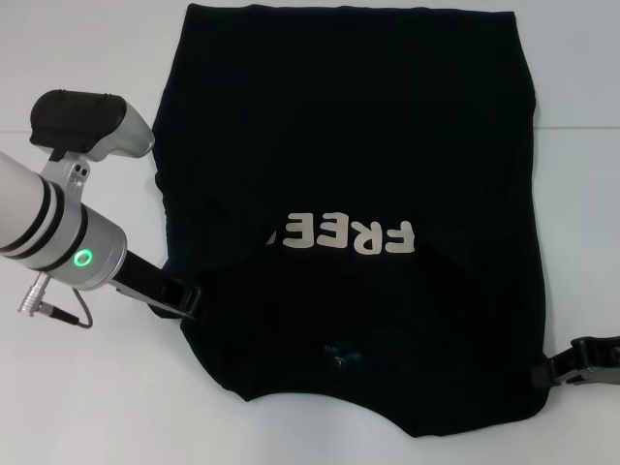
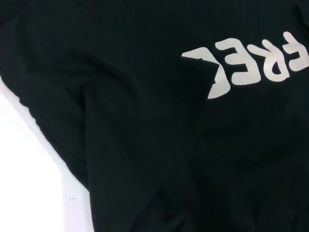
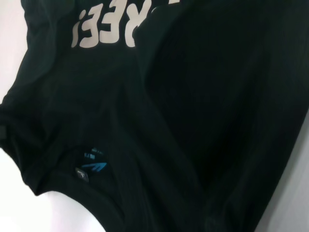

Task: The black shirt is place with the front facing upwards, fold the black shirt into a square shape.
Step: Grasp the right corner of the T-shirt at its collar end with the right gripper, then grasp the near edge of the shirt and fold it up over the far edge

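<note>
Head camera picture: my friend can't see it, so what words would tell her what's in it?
A black shirt with cream letters lies on a white table, both sides folded in. The left gripper touches the shirt's left edge near the collar end, and the right gripper touches its right edge.

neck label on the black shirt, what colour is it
Blue, the neck label on the black shirt; clearest in the right wrist view.

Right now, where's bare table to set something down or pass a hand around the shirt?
Bare table lies near the robot on its left, below the left gripper at the black shirt's edge; another strip runs along the shirt's right side above the right gripper. The middle is all shirt, and both near corners are crowded by grippers.
</note>
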`<state>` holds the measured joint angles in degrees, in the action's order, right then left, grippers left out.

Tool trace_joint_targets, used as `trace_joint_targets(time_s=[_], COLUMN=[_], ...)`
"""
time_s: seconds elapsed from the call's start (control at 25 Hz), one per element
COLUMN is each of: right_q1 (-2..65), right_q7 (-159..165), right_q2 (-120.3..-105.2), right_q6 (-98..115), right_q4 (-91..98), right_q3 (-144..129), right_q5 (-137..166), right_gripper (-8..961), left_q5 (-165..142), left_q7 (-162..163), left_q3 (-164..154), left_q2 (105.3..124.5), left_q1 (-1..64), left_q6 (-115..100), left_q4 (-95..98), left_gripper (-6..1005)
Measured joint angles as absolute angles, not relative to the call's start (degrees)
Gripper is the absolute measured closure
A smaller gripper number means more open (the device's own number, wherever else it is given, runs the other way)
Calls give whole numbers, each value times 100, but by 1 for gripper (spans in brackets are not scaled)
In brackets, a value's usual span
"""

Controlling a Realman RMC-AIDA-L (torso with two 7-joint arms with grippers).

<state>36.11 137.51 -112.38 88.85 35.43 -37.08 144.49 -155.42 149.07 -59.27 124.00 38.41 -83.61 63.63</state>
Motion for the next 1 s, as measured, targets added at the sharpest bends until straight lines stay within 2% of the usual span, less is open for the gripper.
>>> trace_joint_targets(time_s=[0.48,1.0], right_q1=[3574,3615], right_q7=[13465,13349], right_q2=[-11056,-10996], right_q6=[9504,9790], right_q4=[3904,4042], right_q3=[-3206,-3076], right_q5=[14386,14299], right_gripper=[903,904], left_q5=[-15203,-14401], left_q7=[14615,14321], left_q3=[-5311,-4809], left_q2=[12360,12045], left_q1=[3832,3816], left_q6=[-8553,-8867], left_q4=[6214,5517], left_gripper=[948,948])
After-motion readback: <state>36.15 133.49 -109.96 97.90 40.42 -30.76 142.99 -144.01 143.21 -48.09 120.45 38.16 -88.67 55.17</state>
